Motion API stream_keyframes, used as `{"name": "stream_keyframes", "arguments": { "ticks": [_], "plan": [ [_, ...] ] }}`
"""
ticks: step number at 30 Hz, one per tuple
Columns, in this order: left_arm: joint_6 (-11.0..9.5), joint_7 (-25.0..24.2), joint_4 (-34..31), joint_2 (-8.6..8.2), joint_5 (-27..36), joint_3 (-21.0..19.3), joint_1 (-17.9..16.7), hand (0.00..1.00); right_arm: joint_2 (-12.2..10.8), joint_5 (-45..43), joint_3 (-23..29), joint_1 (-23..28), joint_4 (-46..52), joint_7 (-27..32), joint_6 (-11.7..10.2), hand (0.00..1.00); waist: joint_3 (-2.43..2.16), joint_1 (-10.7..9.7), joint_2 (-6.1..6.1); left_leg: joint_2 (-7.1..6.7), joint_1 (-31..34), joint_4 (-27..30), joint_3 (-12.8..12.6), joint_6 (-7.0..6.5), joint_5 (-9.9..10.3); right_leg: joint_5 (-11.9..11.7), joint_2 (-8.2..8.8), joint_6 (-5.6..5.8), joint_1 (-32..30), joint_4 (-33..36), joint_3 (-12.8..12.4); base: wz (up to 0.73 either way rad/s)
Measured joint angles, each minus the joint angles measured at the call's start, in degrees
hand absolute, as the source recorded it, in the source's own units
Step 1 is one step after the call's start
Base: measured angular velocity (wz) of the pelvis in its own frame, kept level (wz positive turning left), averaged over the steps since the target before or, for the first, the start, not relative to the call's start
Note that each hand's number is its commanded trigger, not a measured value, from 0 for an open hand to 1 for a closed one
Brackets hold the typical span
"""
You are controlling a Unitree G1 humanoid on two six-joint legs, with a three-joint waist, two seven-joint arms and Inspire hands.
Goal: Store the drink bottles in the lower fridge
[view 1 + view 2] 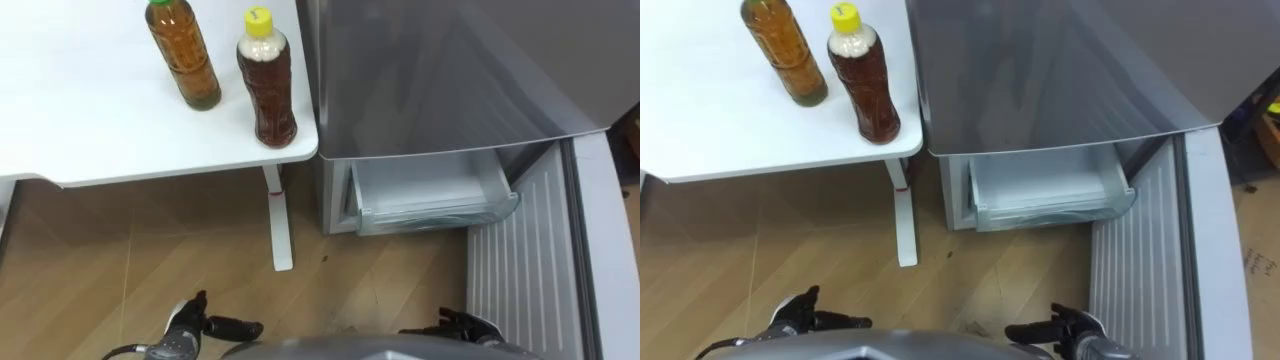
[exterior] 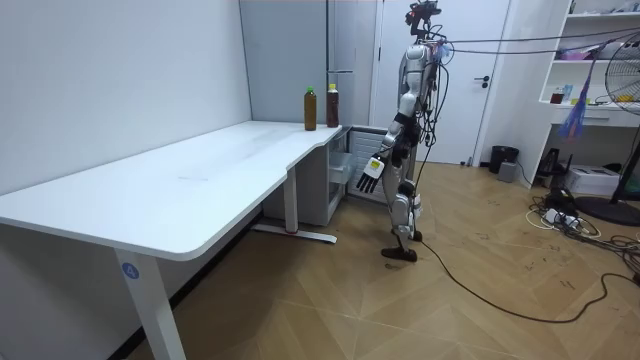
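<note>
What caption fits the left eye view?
Green-capped bottle and yellow-capped bottle on the white table, beside the fridge's open drawer.

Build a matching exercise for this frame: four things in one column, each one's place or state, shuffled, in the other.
Things:
1. green-capped bottle
2. yellow-capped bottle
3. lower fridge door
4. clear drawer

Places or states:
A. swung open, on the robot's right
B. on the white table, at the corner next to the fridge
C. on the table, farther from the fridge
D. in the open lower compartment

Pairs: 1-C, 2-B, 3-A, 4-D
</note>
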State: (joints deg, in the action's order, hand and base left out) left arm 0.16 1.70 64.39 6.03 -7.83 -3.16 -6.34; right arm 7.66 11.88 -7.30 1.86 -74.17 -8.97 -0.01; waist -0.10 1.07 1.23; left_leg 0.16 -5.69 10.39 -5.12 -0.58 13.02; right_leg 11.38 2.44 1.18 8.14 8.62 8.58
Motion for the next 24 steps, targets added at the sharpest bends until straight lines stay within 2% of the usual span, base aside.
{"name": "stream_keyframes", "arguments": {
  "ticks": [17, 24],
  "plan": [
    [-0.54, 1.54, -0.02, -0.06, 1.1, -1.58, -0.74, 0.0, -0.14, -0.92, 1.82, 0.29, 0.04, -0.15, -0.19, 0.0, 0.11, 0.62, 0.58, -0.02, 0.19, -0.13, 0.52, 0.0, 0.0, 0.0, -0.08, 0.0, 0.0, -0.04, 0.38, 0.0],
    [-0.66, 1.6, 0.93, -0.14, 3.96, -3.28, -0.99, 0.0, -0.14, -0.95, 1.94, -0.28, -1.45, -1.55, -0.17, 0.0, 0.1, 0.81, 0.88, -0.02, 0.22, -0.01, 0.63, 0.0, 0.0, 0.0, -0.04, 0.0, 0.06, -0.02, 0.89, 0.0]
  ]
}}
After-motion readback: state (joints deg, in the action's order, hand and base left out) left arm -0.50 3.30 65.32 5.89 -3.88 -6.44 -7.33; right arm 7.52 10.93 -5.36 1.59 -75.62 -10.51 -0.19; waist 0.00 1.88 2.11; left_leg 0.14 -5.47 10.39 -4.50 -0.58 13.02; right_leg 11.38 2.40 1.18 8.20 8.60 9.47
